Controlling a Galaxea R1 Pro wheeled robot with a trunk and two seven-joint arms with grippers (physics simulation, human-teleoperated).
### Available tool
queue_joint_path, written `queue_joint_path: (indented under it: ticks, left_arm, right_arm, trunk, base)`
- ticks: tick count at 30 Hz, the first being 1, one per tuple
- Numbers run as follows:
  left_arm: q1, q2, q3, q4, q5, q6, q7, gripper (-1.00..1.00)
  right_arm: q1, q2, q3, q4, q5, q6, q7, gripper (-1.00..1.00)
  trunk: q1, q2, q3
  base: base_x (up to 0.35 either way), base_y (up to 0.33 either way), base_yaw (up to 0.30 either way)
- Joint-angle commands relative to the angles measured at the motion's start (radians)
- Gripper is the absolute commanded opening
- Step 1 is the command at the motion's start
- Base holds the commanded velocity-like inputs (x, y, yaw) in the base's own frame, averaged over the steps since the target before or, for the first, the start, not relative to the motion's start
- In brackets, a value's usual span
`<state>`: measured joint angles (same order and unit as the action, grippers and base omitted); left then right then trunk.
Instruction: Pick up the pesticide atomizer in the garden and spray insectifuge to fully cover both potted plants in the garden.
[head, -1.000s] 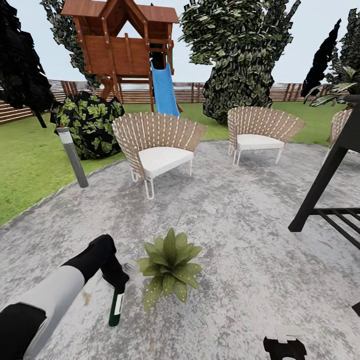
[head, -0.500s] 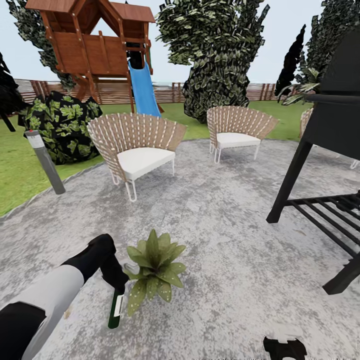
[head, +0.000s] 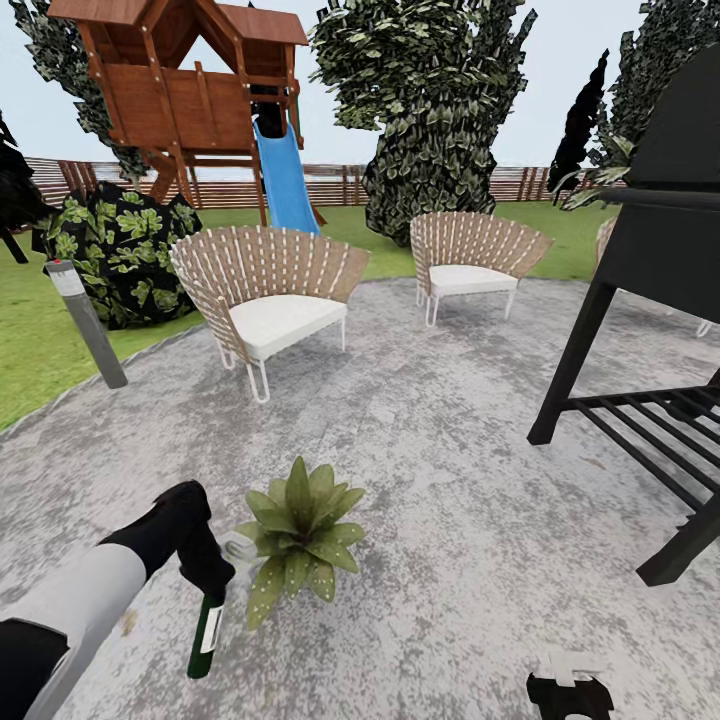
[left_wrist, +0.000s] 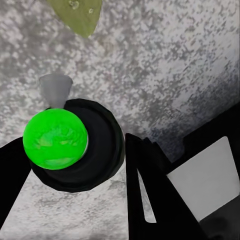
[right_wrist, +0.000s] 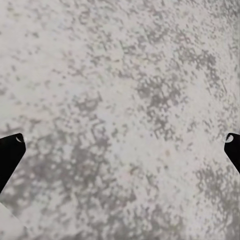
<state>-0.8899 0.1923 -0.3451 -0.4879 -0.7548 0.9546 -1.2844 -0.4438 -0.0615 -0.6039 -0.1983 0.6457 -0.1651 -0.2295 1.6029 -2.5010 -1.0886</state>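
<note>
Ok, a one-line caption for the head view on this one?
Left gripper holds the pesticide atomizer beside a potted plant on the grey patio, chairs and a playhouse behind.

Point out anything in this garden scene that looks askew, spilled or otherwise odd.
Little stands out. The pesticide atomizer hangs head-up from the left gripper, tilted, with its body pointing down at the paved patio beside the potted plant. The bollard light at the lawn edge leans. Nothing looks spilled or damaged.

We are showing a left arm (head: 95, 590) sleeved pale grey between black segments, and black fingertips (right_wrist: 10, 152).
</note>
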Motion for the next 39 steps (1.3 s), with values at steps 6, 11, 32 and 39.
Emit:
queue_joint_path:
  ticks: [6, 11, 32, 39]
  left_arm:
    - [-0.006, 0.017, 0.001, -0.008, -0.008, 0.010, -0.010, -1.00]
    - [0.004, 0.017, 0.000, -0.008, -0.008, 0.010, -0.010, -1.00]
    - [0.010, 0.026, -0.002, -0.008, -0.008, -0.004, 0.139, -1.00]
    - [0.033, 0.033, 0.003, -0.009, -0.006, -0.009, 0.181, -1.00]
  right_arm:
    - [-0.001, -0.003, -0.007, 0.003, 0.011, -0.005, -0.002, 1.00]
    - [-0.001, -0.001, -0.008, 0.002, 0.010, -0.005, -0.002, 1.00]
    - [-0.001, 0.000, -0.010, 0.000, 0.008, -0.005, -0.002, 1.00]
    - [-0.001, 0.001, -0.008, 0.000, 0.008, -0.005, -0.002, 1.00]
  trunk:
    - [0.000, 0.000, -0.001]
    - [0.000, 0.000, -0.001]
    - [0.000, 0.000, -0.001]
    - [0.000, 0.000, -0.001]
  base:
    - [0.000, 0.098, 0.000]
    - [-0.001, 0.296, 0.000]
    - [0.017, 0.148, -0.176]
    - [0.000, 0.023, -0.002]
